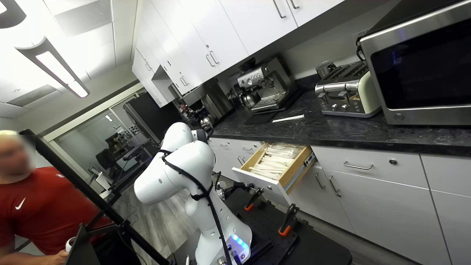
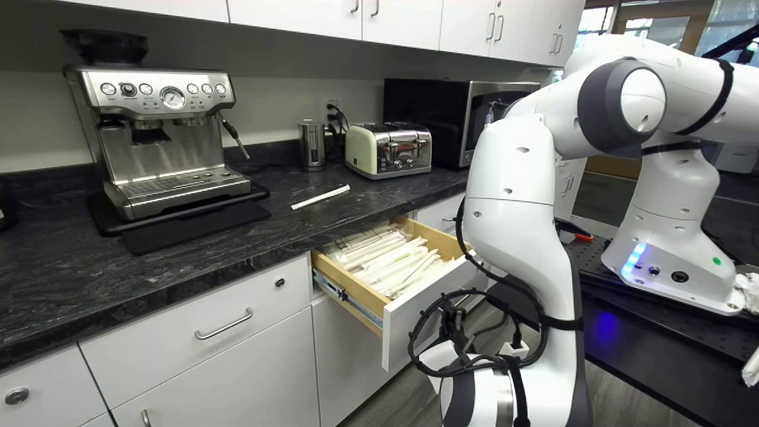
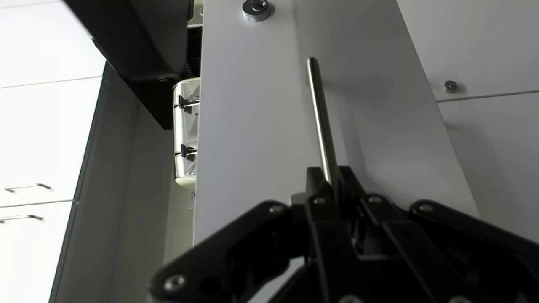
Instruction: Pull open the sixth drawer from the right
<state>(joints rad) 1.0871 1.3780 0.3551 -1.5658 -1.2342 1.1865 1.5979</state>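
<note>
The sixth drawer stands pulled out from under the counter. Its flat white front shows in both exterior views [image 1: 259,183] [image 2: 406,323] and fills much of the wrist view [image 3: 252,118]. Its pale wood box holds many white wrapped sticks. In the wrist view my gripper [image 3: 332,181] has its black fingers closed around the slim metal bar handle [image 3: 321,113], near one end. In an exterior view the gripper [image 2: 455,314] is at the drawer's front, partly hidden by cables and the arm. In an exterior view it shows small, beyond the arm [image 1: 252,187].
A dark counter [image 1: 323,132] carries an espresso machine [image 2: 160,142], a toaster [image 2: 388,148], a microwave [image 1: 423,70] and a white stick [image 2: 320,197]. A black robot table with orange clamps [image 1: 285,230] stands close to the drawer front. A person in red [image 1: 40,206] stands off to the side of the arm.
</note>
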